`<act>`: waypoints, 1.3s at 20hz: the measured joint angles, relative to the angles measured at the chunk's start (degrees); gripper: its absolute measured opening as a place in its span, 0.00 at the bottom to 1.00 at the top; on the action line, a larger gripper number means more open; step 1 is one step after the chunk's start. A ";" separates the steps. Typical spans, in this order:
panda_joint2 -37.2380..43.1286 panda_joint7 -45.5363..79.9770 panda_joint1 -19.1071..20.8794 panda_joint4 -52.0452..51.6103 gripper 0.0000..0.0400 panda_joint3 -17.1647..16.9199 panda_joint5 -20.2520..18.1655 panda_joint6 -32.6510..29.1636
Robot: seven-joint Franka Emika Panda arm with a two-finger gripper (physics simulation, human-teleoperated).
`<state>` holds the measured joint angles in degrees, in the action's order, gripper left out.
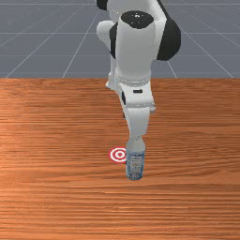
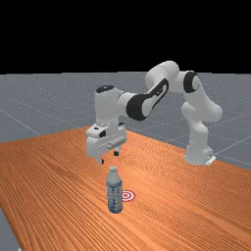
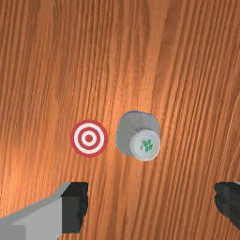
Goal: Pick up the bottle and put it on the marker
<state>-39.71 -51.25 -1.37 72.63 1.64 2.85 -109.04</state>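
Orange-brown wood forms the surface, with a grey floor beyond it and the white-and-grey arm reaching over it. Below the fingers, and nearly centred across the gap from one to the other, stands the bottle, upright on its base. Both fingers are parted and hold nothing; I judge the spread wide enough to admit the cap without brushing it. They point down because an upright bottle offers its narrow top to a grasp from above, and the clearance over the cap leaves room for small corrections. The marker, a flat disc of red and white rings, lies lower than the fingers too, out from the bottle toward the side of one finger. Bare wood separates the two in the wrist view: near, but apart.

Step in hand, as I read it: the approach, early in the task, with grasp, lift and placing all to come. Next I would check the alignment fore and aft, which I cannot settle from these views, then lower the fingers around the bottle and close them evenly. A descent off centre could knock a tall, slim thing over. Since the marker is so close, a low lift and short shift should serve, with the base kept level for release.
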 joint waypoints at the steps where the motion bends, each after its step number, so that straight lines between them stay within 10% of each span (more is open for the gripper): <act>1: -0.14 0.16 -0.58 -0.23 1.00 0.24 0.18 0.09; 26: -4.98 7.69 -0.79 -3.48 1.00 -1.23 -1.28 0.68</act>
<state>-44.69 -43.56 -2.16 69.15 0.41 1.57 -108.36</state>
